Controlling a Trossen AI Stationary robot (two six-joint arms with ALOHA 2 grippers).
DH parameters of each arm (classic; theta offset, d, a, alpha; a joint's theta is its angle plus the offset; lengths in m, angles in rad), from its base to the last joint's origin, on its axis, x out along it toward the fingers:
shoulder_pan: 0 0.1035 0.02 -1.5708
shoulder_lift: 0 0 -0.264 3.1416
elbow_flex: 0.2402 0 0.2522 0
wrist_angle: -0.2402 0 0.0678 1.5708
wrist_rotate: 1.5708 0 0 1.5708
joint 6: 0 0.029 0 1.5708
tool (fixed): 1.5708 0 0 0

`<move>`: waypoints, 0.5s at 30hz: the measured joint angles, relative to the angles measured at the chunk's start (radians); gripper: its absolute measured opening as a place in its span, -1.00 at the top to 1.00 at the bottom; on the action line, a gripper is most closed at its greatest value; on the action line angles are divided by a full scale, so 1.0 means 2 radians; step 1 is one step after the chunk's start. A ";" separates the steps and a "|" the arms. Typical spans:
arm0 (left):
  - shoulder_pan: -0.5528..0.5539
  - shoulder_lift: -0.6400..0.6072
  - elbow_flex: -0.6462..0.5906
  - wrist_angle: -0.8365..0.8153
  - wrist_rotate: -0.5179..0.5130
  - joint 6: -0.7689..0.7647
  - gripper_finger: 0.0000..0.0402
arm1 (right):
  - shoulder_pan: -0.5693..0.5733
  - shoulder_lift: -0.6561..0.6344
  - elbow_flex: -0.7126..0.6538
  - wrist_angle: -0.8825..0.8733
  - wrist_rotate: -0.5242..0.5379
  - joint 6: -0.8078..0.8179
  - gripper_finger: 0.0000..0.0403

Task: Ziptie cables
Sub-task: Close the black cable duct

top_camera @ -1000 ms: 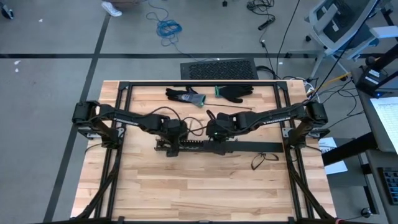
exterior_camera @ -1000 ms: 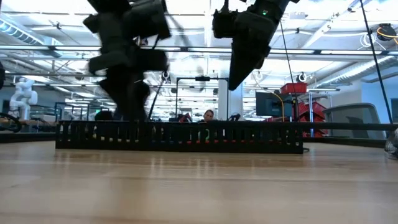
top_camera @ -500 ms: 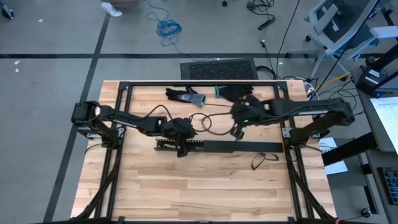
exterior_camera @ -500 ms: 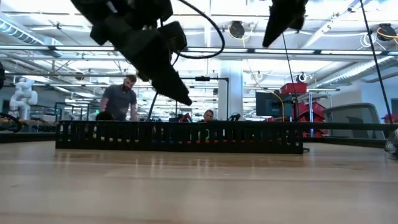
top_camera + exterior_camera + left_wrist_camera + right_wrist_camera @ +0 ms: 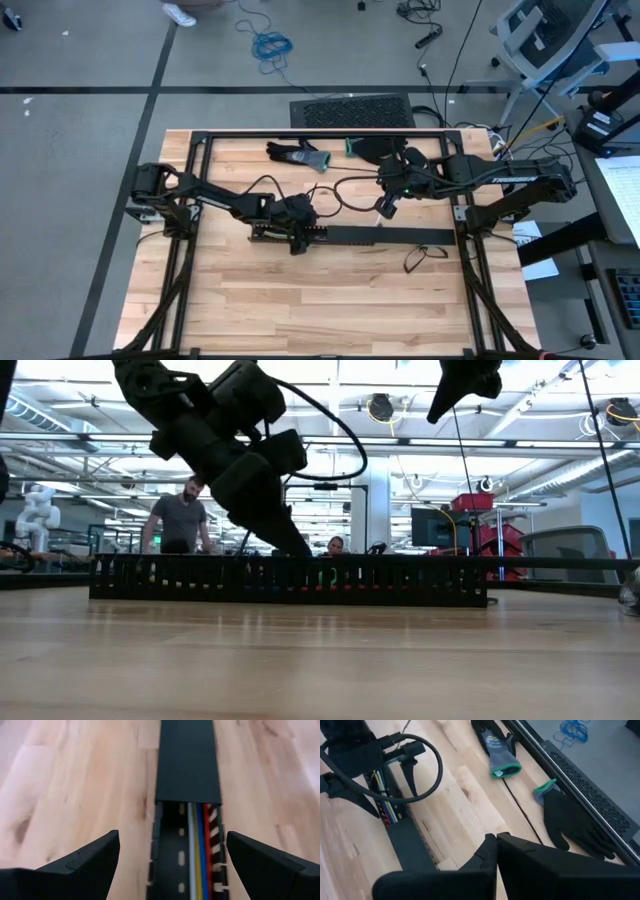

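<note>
The cables (image 5: 198,851), thin red, blue, yellow and pale wires, lie lengthwise in the open left part of a long black slotted duct (image 5: 350,236); farther along, a flat black lid (image 5: 188,760) covers them. My left gripper (image 5: 172,840) is open, slanting down over that open part (image 5: 292,543), one finger to each side of the duct. My right gripper (image 5: 496,846) is shut on nothing and hangs high above the table (image 5: 385,207), behind the duct's middle.
Two dark gloves with green cuffs (image 5: 298,153) (image 5: 385,150) lie at the table's far edge. A pair of glasses (image 5: 425,257) lies near the duct's right end. A black frame rail (image 5: 320,133) runs along the far edge. A person (image 5: 180,515) stands in the room beyond.
My right gripper has risen from just over the duct and drawn back toward the table's right and far side, staying shut. My left gripper has tipped forward and kept its height over the duct's open part, shifting a little right, and is still open.
</note>
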 joint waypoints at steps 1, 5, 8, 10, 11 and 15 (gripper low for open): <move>0.000 0.000 0.000 0.000 -0.006 0.003 -0.78 | 0.000 0.001 0.000 0.000 0.000 0.000 1.00; 0.000 0.012 0.001 0.023 -0.015 0.009 -0.78 | 0.000 0.002 0.000 0.001 0.000 -0.003 1.00; 0.000 0.032 0.001 0.038 -0.014 0.008 -0.78 | 0.000 0.002 0.000 0.004 0.001 -0.006 1.00; 0.000 0.039 0.000 0.038 -0.014 -0.003 -0.78 | 0.000 0.003 0.000 0.003 0.000 -0.006 1.00; 0.000 0.041 0.000 0.042 -0.014 -0.006 -0.78 | 0.000 0.003 0.000 0.004 0.000 -0.006 1.00; 0.000 0.041 0.000 0.049 -0.014 -0.002 -0.78 | 0.000 0.003 0.000 0.007 0.000 -0.006 1.00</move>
